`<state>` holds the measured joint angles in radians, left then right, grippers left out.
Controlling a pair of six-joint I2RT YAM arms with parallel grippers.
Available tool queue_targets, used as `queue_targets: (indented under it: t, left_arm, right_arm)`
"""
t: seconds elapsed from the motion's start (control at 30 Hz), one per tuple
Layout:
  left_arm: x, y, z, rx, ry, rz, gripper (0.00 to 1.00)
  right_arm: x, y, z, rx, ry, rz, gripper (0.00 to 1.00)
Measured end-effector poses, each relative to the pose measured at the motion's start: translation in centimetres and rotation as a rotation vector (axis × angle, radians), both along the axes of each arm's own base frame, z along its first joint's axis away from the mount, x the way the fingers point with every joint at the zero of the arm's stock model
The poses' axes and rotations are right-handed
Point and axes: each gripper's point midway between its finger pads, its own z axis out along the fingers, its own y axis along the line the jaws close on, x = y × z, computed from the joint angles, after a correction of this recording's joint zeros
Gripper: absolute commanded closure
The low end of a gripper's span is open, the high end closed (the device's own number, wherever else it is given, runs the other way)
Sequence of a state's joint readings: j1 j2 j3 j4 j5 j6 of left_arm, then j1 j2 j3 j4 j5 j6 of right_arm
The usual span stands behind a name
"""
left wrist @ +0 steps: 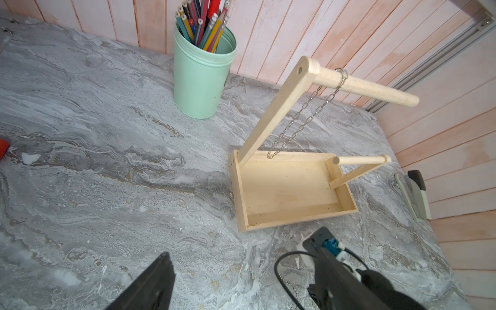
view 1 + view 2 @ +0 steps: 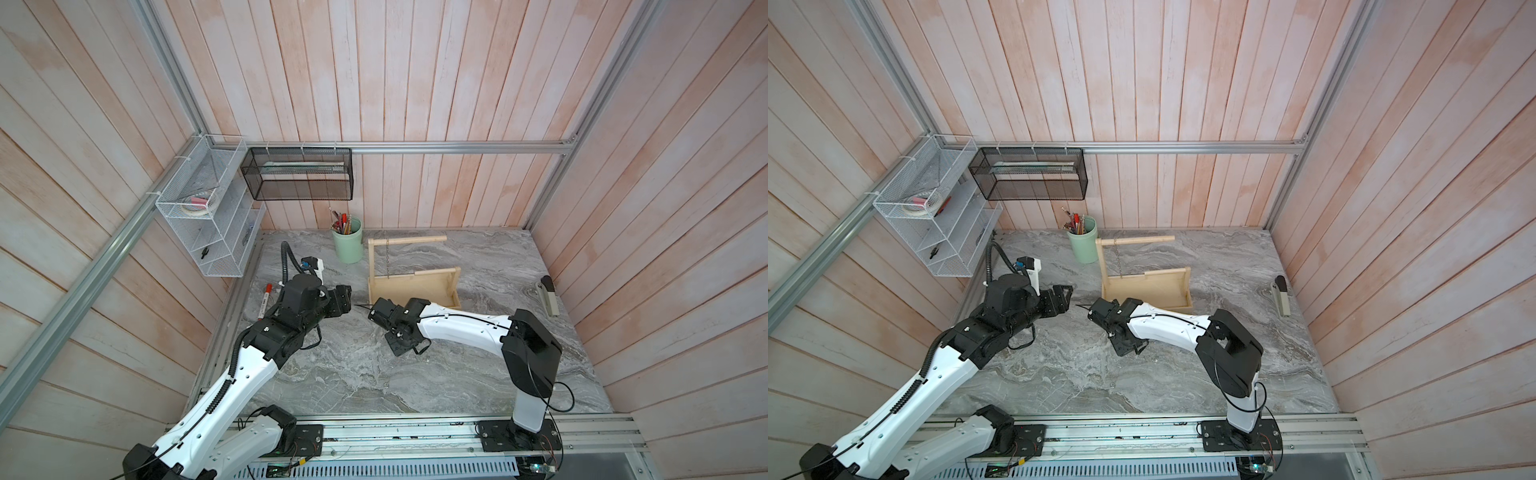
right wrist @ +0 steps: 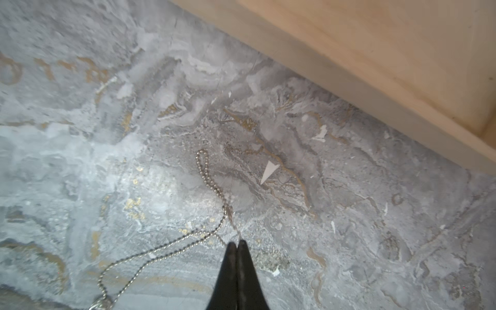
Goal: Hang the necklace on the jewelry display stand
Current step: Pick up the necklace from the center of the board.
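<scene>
One bench carries one jewelry display stand. Its top bar runs lengthwise from the corner post, with the free end pointing away from the one mint cup.

I have two end effectors. My left end effector is spread, beside the stand.

One link chain hangs from the bar. One necklace lies on the bench before the stand's tray, its loop toward the tray. My right end effector is pressed together at the necklace, but I cannot tell whether it pinches it.

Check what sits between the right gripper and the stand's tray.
Right wrist view: just bare table and a small white chip between right gripper and jewelry display stand; the necklace lies off to the side.
</scene>
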<state>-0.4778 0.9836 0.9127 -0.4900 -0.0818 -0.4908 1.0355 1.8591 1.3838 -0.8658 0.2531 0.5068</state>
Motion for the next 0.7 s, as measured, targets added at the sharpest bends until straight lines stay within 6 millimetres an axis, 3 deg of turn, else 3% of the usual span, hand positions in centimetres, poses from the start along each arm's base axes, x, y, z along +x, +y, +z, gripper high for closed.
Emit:
queue_targets:
  t: [0.33,0.57,0.7]
  left_arm:
    - [-0.3,-1.3,-1.5,-0.033,0.029,-0.066,0.18]
    - [-0.8,-3.7,-1.9,-0.102,0.041,-0.18,0.18]
    - [-1.0,-5.5,-2.0,-0.122,0.047,-0.255,0.19]
  right_arm:
    - [2.0,1.8,7.6,0.119,-0.126,-0.012,1.0]
    - [2.8,2.7,13.3,0.225,-0.206,-0.009,1.0]
    - [2.9,2.7,15.2,0.256,-0.235,-0.002,1.0]
